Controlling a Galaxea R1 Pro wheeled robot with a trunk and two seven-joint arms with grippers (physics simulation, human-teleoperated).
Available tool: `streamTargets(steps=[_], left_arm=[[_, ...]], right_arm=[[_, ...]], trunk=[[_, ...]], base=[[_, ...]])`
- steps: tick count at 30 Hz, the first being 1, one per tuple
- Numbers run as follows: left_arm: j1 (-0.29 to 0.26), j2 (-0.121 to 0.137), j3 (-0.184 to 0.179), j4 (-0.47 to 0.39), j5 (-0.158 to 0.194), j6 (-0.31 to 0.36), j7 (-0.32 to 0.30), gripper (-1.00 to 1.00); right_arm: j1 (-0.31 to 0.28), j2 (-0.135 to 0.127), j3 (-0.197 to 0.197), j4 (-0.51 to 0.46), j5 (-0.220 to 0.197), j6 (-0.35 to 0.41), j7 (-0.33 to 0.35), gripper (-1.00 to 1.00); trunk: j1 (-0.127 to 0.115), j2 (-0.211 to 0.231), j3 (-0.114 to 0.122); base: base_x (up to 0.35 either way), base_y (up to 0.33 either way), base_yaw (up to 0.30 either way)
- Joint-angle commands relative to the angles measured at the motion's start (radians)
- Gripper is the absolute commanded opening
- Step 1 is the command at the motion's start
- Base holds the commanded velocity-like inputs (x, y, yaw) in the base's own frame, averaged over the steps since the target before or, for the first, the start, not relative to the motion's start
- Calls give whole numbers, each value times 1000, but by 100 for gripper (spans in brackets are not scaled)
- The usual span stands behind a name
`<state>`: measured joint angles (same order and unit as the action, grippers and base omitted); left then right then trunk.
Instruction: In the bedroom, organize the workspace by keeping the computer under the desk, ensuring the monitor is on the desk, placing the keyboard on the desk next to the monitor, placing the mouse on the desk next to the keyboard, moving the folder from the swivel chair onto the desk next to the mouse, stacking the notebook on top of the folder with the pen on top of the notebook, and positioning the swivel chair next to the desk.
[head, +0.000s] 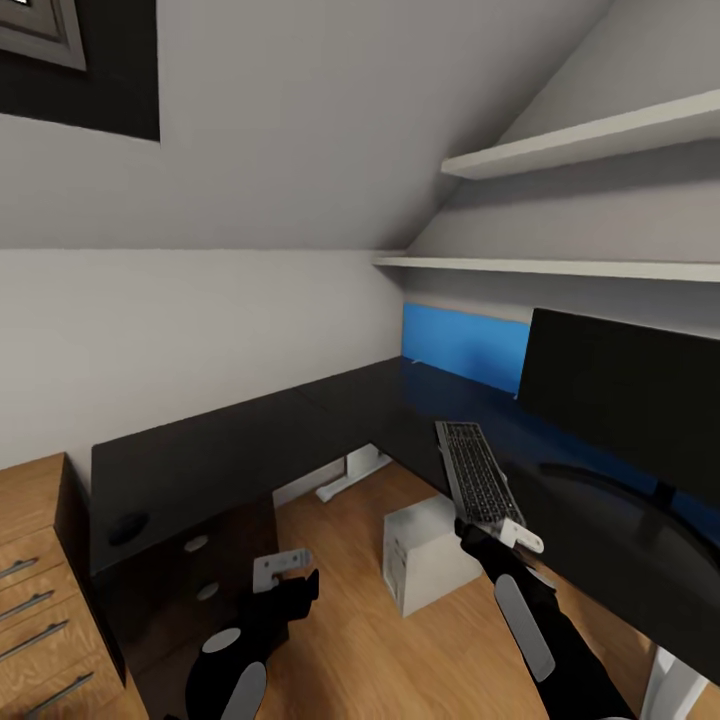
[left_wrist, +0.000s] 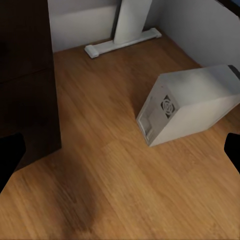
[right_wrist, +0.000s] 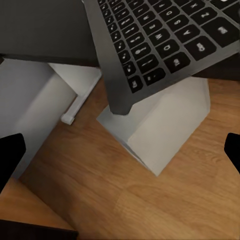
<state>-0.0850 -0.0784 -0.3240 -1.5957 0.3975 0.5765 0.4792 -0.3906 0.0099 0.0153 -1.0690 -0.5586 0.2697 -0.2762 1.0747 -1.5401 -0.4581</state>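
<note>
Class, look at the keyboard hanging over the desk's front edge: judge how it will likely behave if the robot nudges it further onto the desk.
The keyboard looks stiff: its overhanging corner stays straight, so it should slide as one piece. Being long and thin, a push near one end may swivel it. The desk top looks smooth, so it probably slides easily.

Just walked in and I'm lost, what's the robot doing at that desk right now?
It is tidying the workstation. The right claw is at the near end of the keyboard, which lies on the desk beside the monitor. The left claw hangs free. The computer stands on the floor by the desk.
</note>
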Motion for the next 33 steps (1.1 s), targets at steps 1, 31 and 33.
streamTargets(steps=[1, 31, 33], left_arm=[[-1, 0, -1, -1, 10, 2, 10, 100], [-1, 3, 0, 0, 11, 2, 9, 100], [-1, 3, 0, 0, 11, 2, 9, 100]], right_arm=[[-1, -1, 1, -2, -9, 3, -6, 100], [38, -55, -108, 75, -591, -150, 282, 100], [38, -38, -108, 76, -591, -210, 281, 100]], trunk=[[4, -8, -4], [8, -15, -8], [8, -15, -8]], base=[[0, 0, 0], [0, 0, 0], [0, 0, 0]])
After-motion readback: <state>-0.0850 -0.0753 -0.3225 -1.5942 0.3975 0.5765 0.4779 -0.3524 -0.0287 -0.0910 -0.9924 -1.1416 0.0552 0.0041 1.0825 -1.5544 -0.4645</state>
